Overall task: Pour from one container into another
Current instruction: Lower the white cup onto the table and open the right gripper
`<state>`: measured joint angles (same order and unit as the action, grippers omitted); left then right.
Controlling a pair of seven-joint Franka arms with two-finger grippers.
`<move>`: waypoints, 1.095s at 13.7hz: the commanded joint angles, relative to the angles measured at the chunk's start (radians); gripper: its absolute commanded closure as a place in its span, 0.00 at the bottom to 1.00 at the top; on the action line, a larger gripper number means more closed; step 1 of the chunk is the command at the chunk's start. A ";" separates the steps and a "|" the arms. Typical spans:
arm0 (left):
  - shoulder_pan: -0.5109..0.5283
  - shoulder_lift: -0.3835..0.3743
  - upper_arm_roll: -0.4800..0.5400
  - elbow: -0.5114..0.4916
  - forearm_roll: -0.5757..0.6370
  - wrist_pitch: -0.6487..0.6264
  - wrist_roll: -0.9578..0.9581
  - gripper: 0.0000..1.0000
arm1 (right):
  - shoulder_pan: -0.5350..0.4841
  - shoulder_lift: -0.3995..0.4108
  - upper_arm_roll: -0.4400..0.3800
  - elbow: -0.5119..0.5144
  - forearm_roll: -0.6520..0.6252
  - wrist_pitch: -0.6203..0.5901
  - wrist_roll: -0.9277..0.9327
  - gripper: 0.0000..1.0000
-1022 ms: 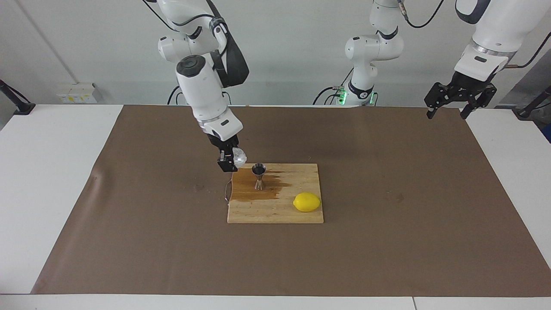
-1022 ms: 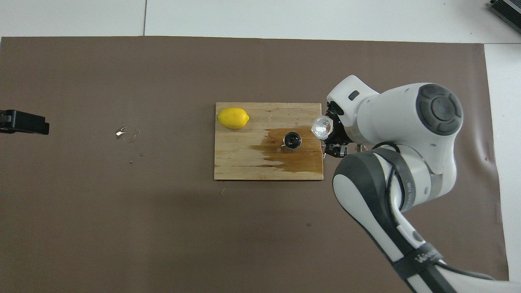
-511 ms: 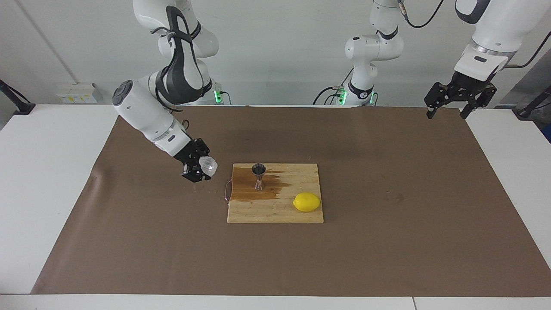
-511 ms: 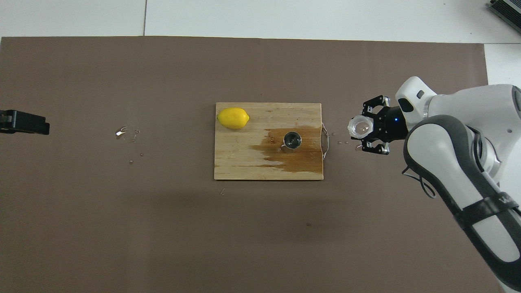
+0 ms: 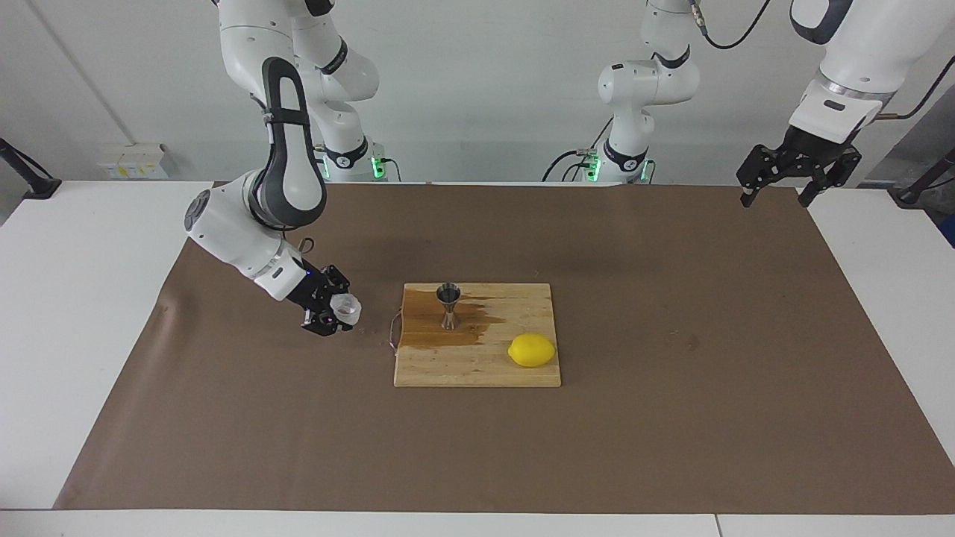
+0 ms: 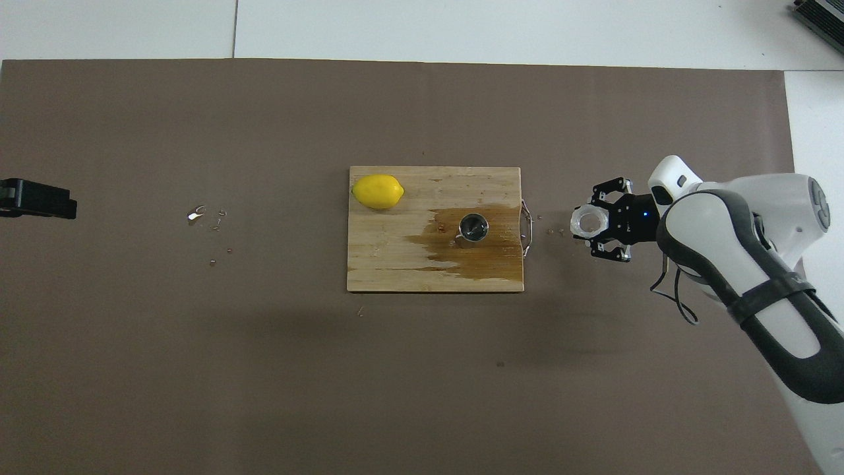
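Low over the mat beside the board's (image 5: 477, 369) handle end, the right gripper (image 5: 333, 312) is clasping the cup (image 5: 345, 306); the jigger (image 5: 448, 305) is standing on the board's wet patch; the left gripper (image 5: 797, 173) is waiting, spread wide, high above the mat's side edge.

Shiny metal jigger (image 5: 448, 305); translucent, probably plastic cup (image 5: 346, 306); wooden board (image 5: 477, 365), partly wet-stained; smooth lemon (image 5: 532, 350); matt brown table cover (image 5: 671, 418).

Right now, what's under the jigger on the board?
The jigger stands upright on the wooden board, in a dark wet stain. The spot beneath its base is covered.
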<state>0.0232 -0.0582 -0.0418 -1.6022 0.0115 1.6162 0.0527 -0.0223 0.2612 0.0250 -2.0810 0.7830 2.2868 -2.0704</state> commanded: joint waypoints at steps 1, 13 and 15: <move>0.014 -0.017 -0.004 -0.021 -0.002 0.019 -0.005 0.00 | -0.040 0.036 0.013 -0.008 0.058 0.017 -0.111 0.85; 0.009 -0.022 -0.006 -0.030 -0.036 0.002 -0.005 0.00 | -0.050 -0.084 0.007 -0.019 -0.082 -0.065 0.186 0.00; 0.011 -0.023 -0.006 -0.030 -0.036 -0.001 -0.005 0.00 | -0.048 -0.157 0.009 -0.018 -0.225 -0.133 0.405 0.00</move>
<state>0.0282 -0.0582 -0.0481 -1.6071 -0.0166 1.6142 0.0526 -0.0692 0.1818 0.0291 -2.0807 0.6608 2.2084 -1.8359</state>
